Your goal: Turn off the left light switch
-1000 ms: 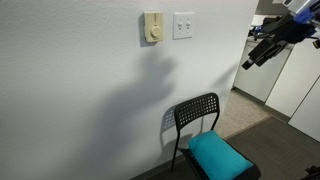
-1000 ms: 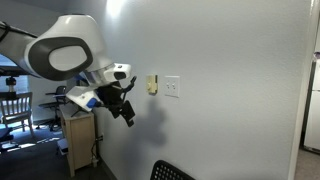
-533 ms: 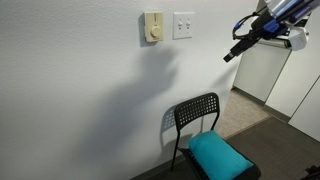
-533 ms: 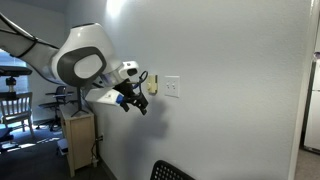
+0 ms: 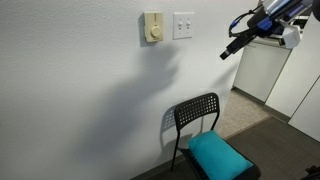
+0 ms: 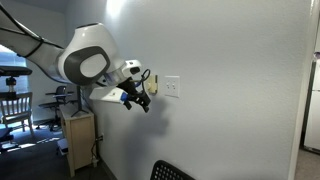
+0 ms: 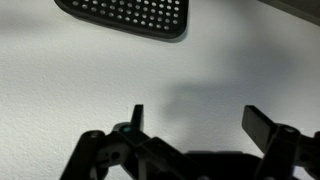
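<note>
A white two-gang wall plate (image 5: 183, 25) hangs on the white wall; the left light switch (image 5: 179, 25) is its left-hand small toggle, too small to read its position. The plate also shows in an exterior view (image 6: 172, 87). My gripper (image 5: 230, 49) hangs in the air to the right of the plate and a little below it, apart from the wall. In an exterior view it sits left of and a little below the cream plate (image 6: 146, 100). In the wrist view the two fingers (image 7: 196, 125) stand wide apart with bare wall between them; the switch is out of that view.
A cream plate with a round knob (image 5: 152, 27) hangs left of the white plate. A black chair (image 5: 197, 116) with a teal cushion (image 5: 217, 155) stands below; its perforated back shows in the wrist view (image 7: 128, 15). White cabinets (image 5: 265, 72) stand beside the wall.
My gripper has moved up and toward the wall plate over the last second, and only slightly in the last half second. It stays open.
</note>
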Controlling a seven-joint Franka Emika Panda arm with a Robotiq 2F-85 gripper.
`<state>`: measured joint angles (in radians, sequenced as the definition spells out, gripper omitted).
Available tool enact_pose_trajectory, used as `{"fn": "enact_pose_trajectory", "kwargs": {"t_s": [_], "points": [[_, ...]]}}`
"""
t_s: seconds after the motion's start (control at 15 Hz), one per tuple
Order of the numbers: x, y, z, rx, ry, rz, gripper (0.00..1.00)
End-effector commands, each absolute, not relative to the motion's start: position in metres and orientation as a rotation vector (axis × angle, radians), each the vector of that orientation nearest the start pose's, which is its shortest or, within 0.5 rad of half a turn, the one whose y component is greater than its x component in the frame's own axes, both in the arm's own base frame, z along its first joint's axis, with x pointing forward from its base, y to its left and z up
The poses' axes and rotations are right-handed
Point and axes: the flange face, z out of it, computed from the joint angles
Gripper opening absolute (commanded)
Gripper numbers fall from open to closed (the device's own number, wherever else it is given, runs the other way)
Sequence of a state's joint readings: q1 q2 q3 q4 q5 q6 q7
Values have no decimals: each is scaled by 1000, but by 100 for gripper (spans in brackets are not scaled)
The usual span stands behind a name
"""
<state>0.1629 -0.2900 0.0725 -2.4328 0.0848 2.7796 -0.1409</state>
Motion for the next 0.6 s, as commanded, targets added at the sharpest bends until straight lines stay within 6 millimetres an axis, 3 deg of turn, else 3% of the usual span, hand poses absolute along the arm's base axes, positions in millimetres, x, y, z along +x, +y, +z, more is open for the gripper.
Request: {"fn": "enact_pose_trajectory", "kwargs": {"t_s": [0.0, 0.4, 0.47, 0.53], "points": [[498, 123, 492, -2891, -714, -1011, 100], [548, 158, 529, -2832, -1191, -1108, 100], [525, 153, 525, -2849, -1047, -1120, 100], [533, 157, 528, -2835, -1100, -1130, 100]]}}
